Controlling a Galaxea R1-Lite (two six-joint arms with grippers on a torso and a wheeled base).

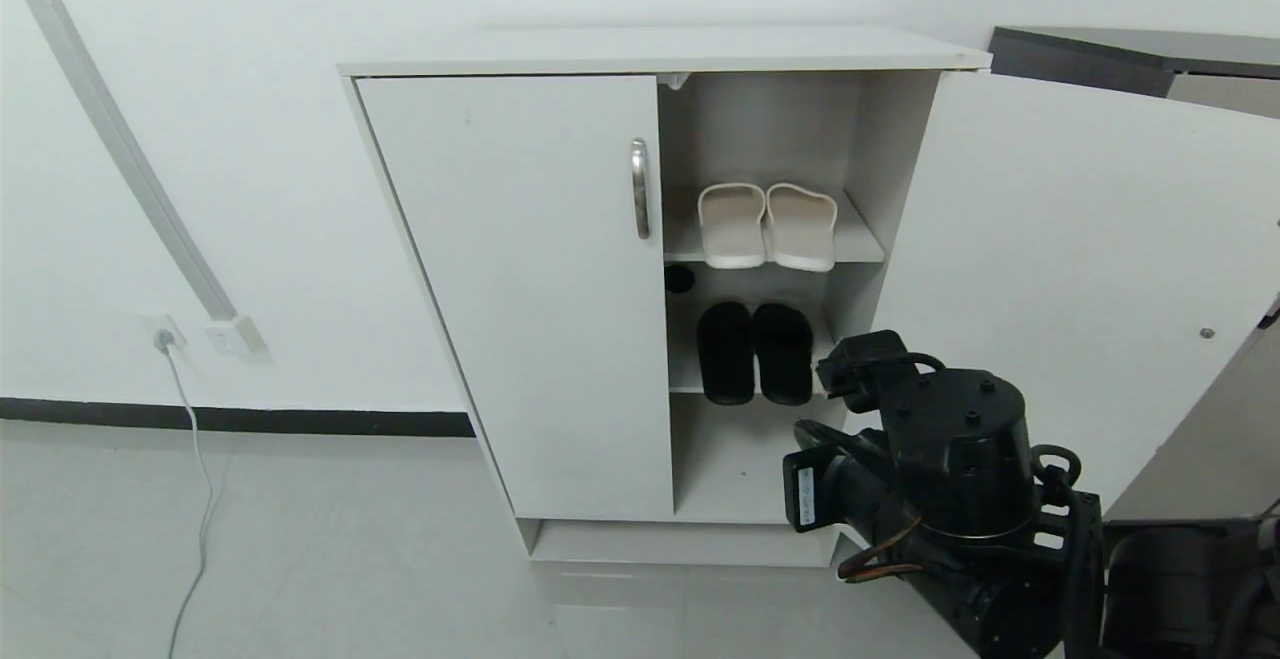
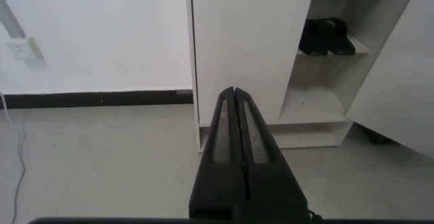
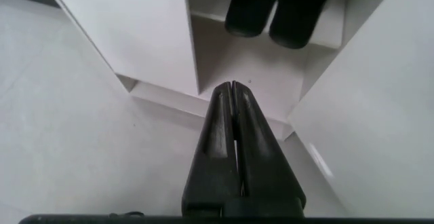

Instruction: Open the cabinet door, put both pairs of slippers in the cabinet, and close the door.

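Note:
The white cabinet (image 1: 660,49) stands against the wall with its right door (image 1: 1060,269) swung open and its left door (image 1: 520,289) closed. A white pair of slippers (image 1: 766,226) lies on the upper shelf. A black pair (image 1: 755,352) lies on the middle shelf, also seen as black slippers (image 2: 327,37) and black slippers (image 3: 274,7). My right arm (image 1: 930,459) hovers low in front of the open compartment. Its right gripper (image 3: 232,88) is shut and empty, pointing at the bottom shelf. My left gripper (image 2: 234,91) is shut and empty above the floor, in front of the closed door.
A wall socket (image 1: 160,339) with a cable (image 1: 200,499) trailing over the floor lies to the left. A grey cabinet (image 1: 1150,54) stands behind the open door. The tiled floor (image 1: 350,559) in front of the cabinet offers free room.

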